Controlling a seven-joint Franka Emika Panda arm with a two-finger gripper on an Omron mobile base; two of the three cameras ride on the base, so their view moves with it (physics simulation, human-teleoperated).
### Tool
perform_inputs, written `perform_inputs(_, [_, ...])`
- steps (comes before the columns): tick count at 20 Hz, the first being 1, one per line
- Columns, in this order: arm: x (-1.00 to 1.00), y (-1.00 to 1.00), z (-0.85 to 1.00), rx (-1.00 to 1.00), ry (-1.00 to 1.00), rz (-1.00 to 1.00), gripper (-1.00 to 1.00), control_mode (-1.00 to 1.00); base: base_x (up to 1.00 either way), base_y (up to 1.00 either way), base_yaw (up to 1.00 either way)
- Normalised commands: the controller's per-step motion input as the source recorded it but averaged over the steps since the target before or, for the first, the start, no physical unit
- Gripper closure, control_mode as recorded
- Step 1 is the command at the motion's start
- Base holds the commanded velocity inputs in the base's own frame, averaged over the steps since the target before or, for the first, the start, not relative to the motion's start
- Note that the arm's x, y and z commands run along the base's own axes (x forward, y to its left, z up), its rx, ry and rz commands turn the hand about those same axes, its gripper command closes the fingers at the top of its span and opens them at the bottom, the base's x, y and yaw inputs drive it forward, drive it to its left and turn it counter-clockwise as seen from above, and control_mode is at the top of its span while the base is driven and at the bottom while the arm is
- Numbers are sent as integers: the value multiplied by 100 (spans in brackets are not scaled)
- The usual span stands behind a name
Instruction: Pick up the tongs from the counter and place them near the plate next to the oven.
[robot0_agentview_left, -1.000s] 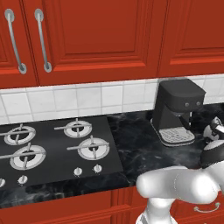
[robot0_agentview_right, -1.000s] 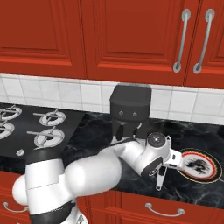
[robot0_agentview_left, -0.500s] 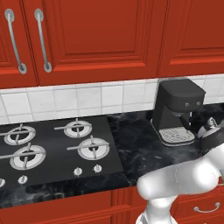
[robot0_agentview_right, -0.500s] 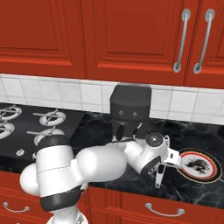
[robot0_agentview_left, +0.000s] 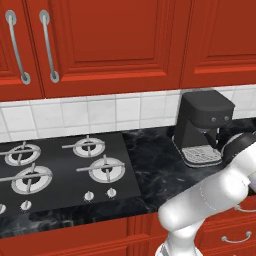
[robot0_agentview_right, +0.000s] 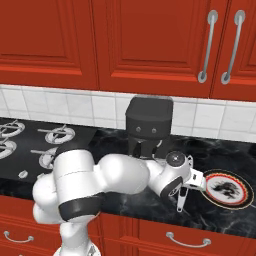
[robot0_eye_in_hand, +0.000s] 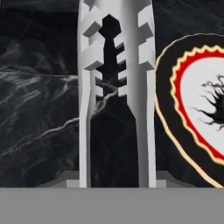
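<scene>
The gripper (robot0_agentview_right: 183, 186) grasps the tongs (robot0_agentview_right: 181, 198) across their 2 toothed arms, so they lie roughly level above the counter (robot0_agentview_right: 150, 200), letting them be lowered straight. They hang just beside the plate (robot0_agentview_right: 226, 188), apparently above the intended spot.

The left base view is looking forward and down from behind the arm, taking in the gas hob (robot0_agentview_left: 60, 167), the worktop (robot0_agentview_left: 155, 162) and the coffee machine (robot0_agentview_left: 202, 125). The right base view is facing the same wall from the other side; both are sharing that coffee machine (robot0_agentview_right: 148, 122) and worktop (robot0_agentview_right: 230, 157). The hand view is looking closely down at the tongs (robot0_eye_in_hand: 116, 87) and the plate (robot0_eye_in_hand: 192, 109).
</scene>
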Motion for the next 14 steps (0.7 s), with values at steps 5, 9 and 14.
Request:
perform_inputs(5, [13, -16, -18, 0, 0, 0, 100, -100, 0, 0, 0])
perform_inputs(9, [16, -21, -16, 0, 0, 0, 100, -100, 0, 0, 0])
perform_inputs(14, [5, -17, -14, 0, 0, 0, 100, -100, 0, 0, 0])
